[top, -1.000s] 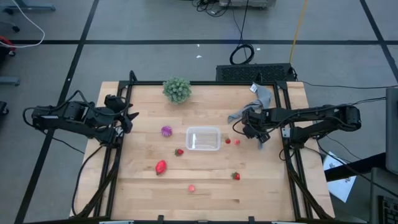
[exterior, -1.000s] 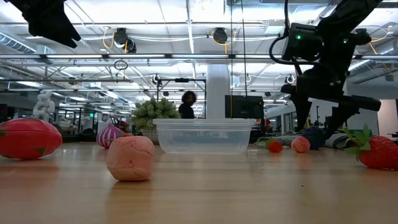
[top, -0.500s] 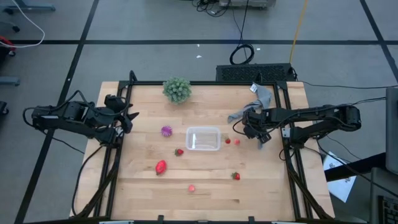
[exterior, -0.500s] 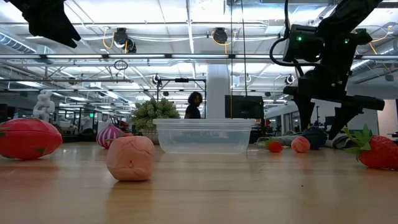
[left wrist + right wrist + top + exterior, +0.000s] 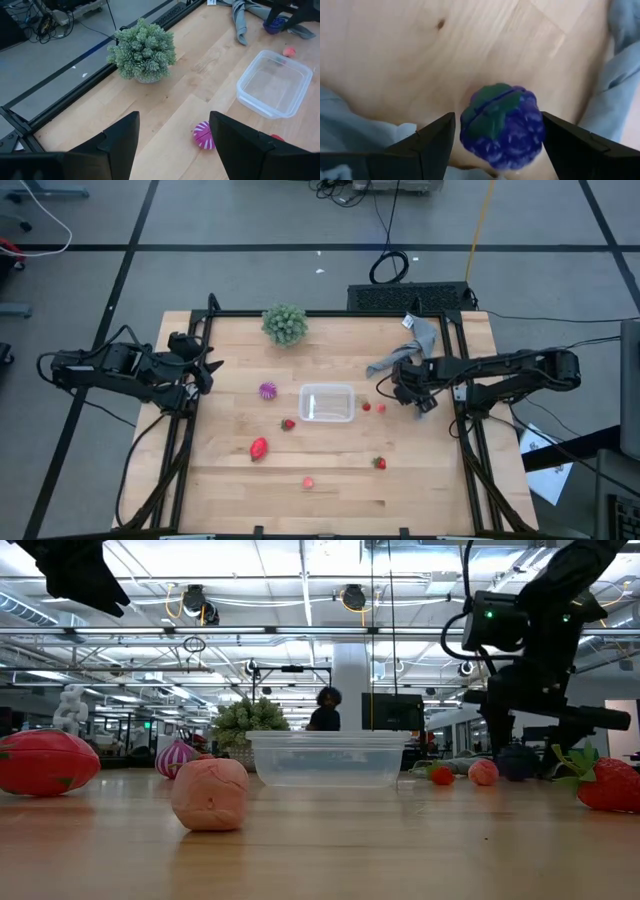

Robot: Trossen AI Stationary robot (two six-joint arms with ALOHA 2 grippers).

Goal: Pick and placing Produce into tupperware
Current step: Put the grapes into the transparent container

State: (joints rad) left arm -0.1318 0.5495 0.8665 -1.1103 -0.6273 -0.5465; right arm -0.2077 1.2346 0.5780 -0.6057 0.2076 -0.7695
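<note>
- The small clear plastic rectangular tupperware (image 5: 327, 402) sits mid-table with nothing in it, so by the look of things no produce has been placed yet.
- The right gripper (image 5: 418, 396) is down at the table surface, its dark fingers (image 5: 432, 142) spread wide with the dark purple grape-like toy cluster with a green top (image 5: 502, 125) directly between them; the fingers have not closed on it, so this pick is only being set up.
- A crumpled grey cloth (image 5: 420, 340) lies just beside and partly around that gripper; it is no part of the job.
- Between the right gripper and the tupperware lie a small red berry (image 5: 366, 407) and a small pink fruit (image 5: 381, 408), both loose on the wood.
- The left gripper (image 5: 207, 366) hangs at its own table edge, fingers partway apart and empty; the spiky magenta ball (image 5: 267, 390) is the piece nearest it, and the bushy green potted plant (image 5: 285, 324) stands a little farther off.
- Still scattered well away from both grippers: a small strawberry (image 5: 288, 423), a larger red strawberry (image 5: 259, 447), a pale pink lump (image 5: 308, 482) and another strawberry (image 5: 379, 463).
- My judgement: the task is at its very start, every piece remaining.
</note>
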